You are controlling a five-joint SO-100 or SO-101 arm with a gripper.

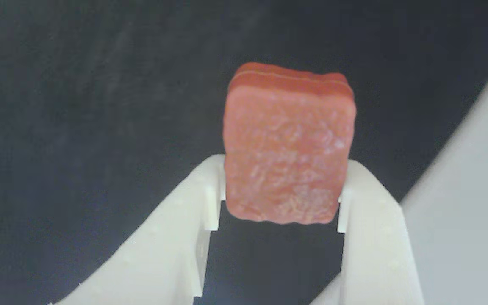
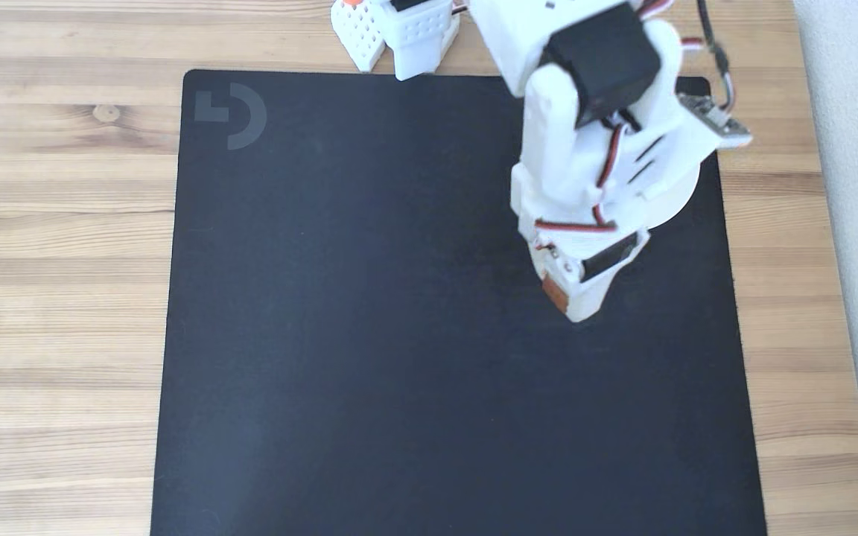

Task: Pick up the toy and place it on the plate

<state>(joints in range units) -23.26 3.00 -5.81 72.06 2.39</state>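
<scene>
Wooden desk (image 2: pixel 64 246) with a big black mat (image 2: pixel 399 357) laid over most of it.

Wrist view first: the white gripper (image 1: pixel 284 199) is closed down on the toy (image 1: pixel 288 144), a reddish-brown block with a rough, grainy face. Both jaws press on its two long sides near the lower end, so most of the block sticks out past the tips. Black mat sits behind it, and a pale curved edge at the far right looks like the plate (image 1: pixel 472 178).

Fixed view: the arm reaches down over the right part of the mat, and the toy (image 2: pixel 554 294) shows as a small brown sliver at the gripper (image 2: pixel 567 298) tip. The plate (image 2: pixel 678 201) peeks out from under the arm, just beside the gripper and farther from the camera.

Handling guess: the block looks light and stiff, and its matte texture should grip fine. The side pinch seems right, though a deeper hold would stop it pivoting.
</scene>
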